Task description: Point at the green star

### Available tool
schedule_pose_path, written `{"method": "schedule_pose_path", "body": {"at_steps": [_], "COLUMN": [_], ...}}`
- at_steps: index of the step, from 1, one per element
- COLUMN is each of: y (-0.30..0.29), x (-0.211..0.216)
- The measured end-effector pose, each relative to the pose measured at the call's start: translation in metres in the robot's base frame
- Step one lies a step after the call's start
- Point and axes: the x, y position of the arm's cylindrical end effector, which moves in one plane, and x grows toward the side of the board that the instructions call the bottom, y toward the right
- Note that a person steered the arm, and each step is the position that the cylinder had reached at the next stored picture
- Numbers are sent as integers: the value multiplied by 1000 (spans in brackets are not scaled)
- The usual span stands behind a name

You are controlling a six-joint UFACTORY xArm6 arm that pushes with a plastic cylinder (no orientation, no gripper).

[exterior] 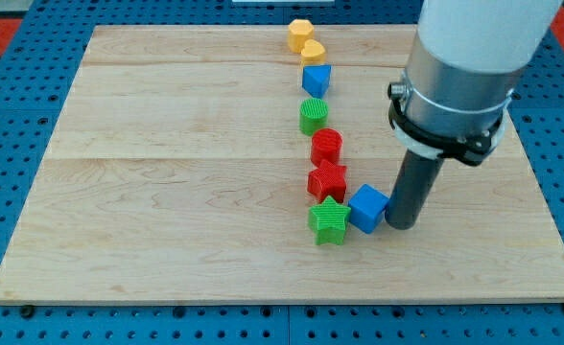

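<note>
The green star (329,220) lies on the wooden board (167,192), below the middle, at the lower end of a column of blocks. A blue cube (368,208) touches its right side. My tip (401,224) rests on the board just right of the blue cube, touching or nearly touching it, about one block's width from the star. The arm's white and grey body (464,67) rises toward the view's top right.
Above the star runs a column: a red star-like block (327,182), a red round block (326,147), a green round block (313,116), a blue block (317,79), a yellow heart (312,51) and a yellow hexagon (299,33). Blue pegboard (13,144) surrounds the board.
</note>
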Motion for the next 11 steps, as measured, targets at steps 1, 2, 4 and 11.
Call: {"method": "schedule_pose_path", "body": {"at_steps": [1,2,4,11], "y": [0,0,59,-66], "x": [-22,-43,-28,28]}}
